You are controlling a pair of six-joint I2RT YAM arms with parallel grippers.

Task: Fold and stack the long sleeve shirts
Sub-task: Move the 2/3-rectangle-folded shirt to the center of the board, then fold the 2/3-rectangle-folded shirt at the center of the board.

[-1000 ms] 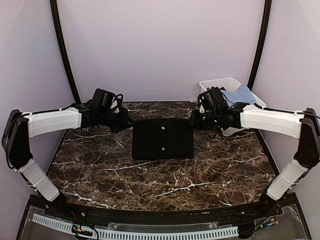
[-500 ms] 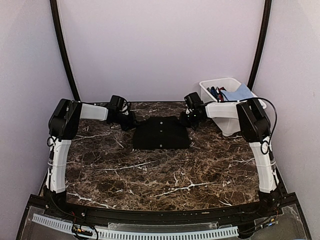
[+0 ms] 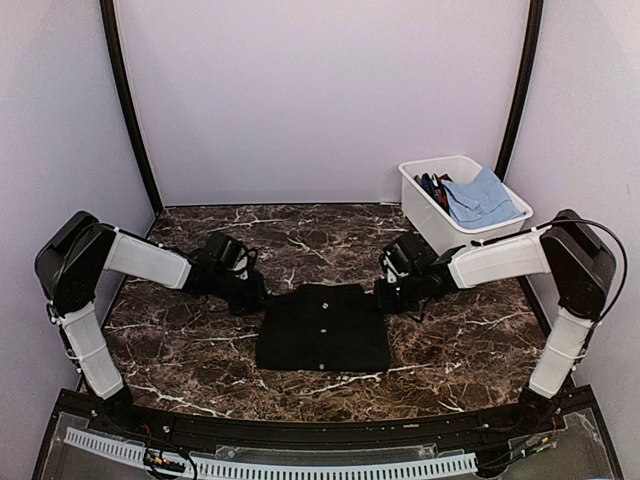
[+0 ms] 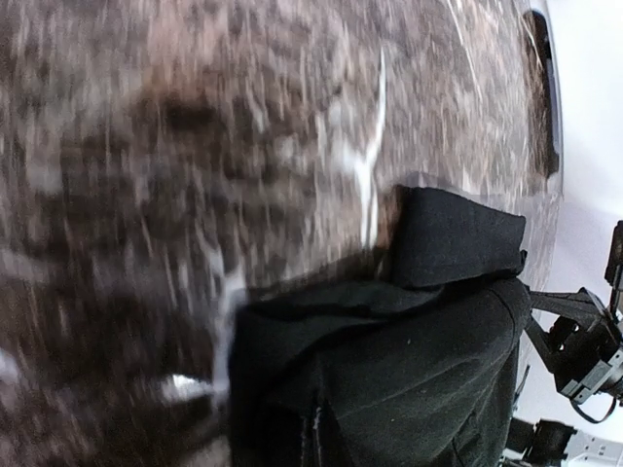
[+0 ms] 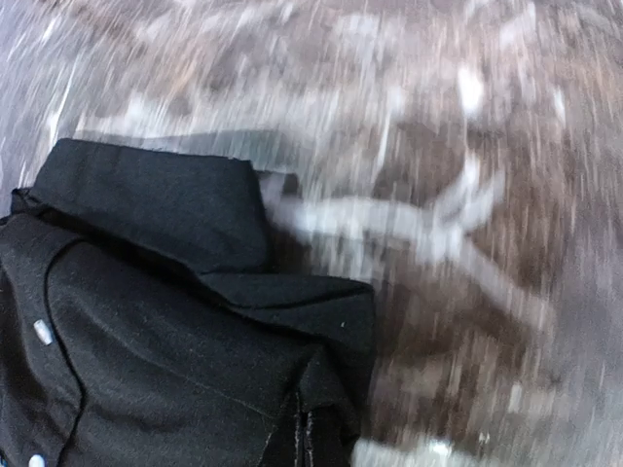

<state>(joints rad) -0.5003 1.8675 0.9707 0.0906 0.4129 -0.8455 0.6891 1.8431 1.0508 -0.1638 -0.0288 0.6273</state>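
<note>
dark brown marble-pattern table top (image 3: 200,350) with white veins, plain lilac walls (image 3: 320,100) behind. left gripper (image 3: 254,294) - jaws together, pinched on the far-left corner of a plain black cloth long sleeve shirt (image 3: 322,330). in the left wrist view the cloth bunches into a ridge running to the bottom edge, with a folded flap sticking out past it. that view is blurred and the fingers themselves can't be made out. right gripper (image 3: 383,293) - jaws together too, clamped on the far-right corner. in the right wrist view there is the same gathered ridge of black cloth at the bottom edge and the collar flap lying on the marble, also blurred. both arms reach low across the table towards the middle. the shirt is folded to a rough rectangle in the centre of the table, nearer the front edge, flat on the marble apart from the two gripped corners. tiny white buttons (image 3: 322,303) run down its middle. well apart at the far right corner is a white plastic rectangular bin (image 3: 428,222), with a light blue folded cloth (image 3: 485,195) in it plus some darker items, too small to tell.
</note>
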